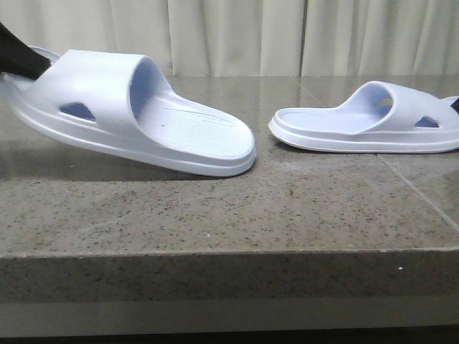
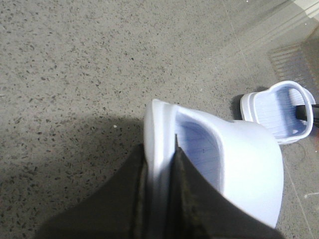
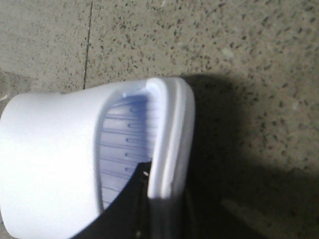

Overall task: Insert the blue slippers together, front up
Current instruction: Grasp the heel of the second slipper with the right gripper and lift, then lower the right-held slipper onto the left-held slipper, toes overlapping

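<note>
**Both slippers gripped, ready to bring together**

I see the two blue slippers on the grey speckled worktop [image 1: 215, 208], their open ends facing each other across a gap in the middle of the front view. The left slipper [image 1: 136, 107] fills the left half of that frame. It is tilted: the end at the far left is lifted, and the end near the centre is low, at the worktop or just above it; I cannot tell which. The right slipper [image 1: 366, 122] is in the right half of the frame and looks almost flat on the worktop.

In the left wrist view, the left gripper [image 2: 160, 189] has its jaws closed on the rim of the left slipper, one dark finger on each side of the rim. In the right wrist view, the right gripper [image 3: 149, 204] holds the rim of the right slipper in the same way, at the bottom centre of the frame. In the front view only a dark tip of each gripper shows, at the far left and far right edges.

My judgement: grasping is done, and the step in hand is lifting and turning each slipper. The next move calls for raising the right slipper too, lining up both pieces, and then closing the gap so that one slides into the other. The hold is only on a thin rim, so I would move slowly, because the foam may bend or slip.
</note>
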`<state>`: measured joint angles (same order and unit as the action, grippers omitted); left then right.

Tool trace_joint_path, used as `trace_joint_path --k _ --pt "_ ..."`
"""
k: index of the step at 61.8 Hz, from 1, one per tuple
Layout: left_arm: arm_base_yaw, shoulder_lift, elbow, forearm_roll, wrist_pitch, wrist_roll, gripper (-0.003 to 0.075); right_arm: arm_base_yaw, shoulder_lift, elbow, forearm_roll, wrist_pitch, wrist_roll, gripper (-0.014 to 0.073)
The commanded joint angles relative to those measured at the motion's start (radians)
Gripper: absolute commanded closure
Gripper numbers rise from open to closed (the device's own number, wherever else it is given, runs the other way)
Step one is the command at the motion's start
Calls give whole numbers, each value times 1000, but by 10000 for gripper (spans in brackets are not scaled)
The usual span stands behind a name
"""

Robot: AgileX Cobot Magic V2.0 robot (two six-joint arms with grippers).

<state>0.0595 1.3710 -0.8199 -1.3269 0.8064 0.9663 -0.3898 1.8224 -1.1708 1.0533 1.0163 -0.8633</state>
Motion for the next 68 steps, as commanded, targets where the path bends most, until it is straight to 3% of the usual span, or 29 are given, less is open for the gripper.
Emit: trace_joint_path --k 1,16,29,44,52,59,68 --pt "-8 -28 -23 -56 13 3 741 3 -37 -23 21 30 -28 641" --pt "-8 -28 -23 -56 13 3 741 -1 -56 -23 51 39 -28 659" --pt "-38 -21 -23 -83 10 3 741 -46 -182 -18 61 100 -26 659" --pt "-182 66 -23 -185 -116 3 741 -236 -442 128 69 93 1 659" --pt "-214 111 -23 -241 -173 3 741 -304 -492 183 126 135 1 660" --pt "-219 135 -23 -256 -181 3 741 -281 -481 190 161 198 1 660" --pt "-219 144 -23 -257 -217 3 741 -186 -481 190 175 161 1 660"
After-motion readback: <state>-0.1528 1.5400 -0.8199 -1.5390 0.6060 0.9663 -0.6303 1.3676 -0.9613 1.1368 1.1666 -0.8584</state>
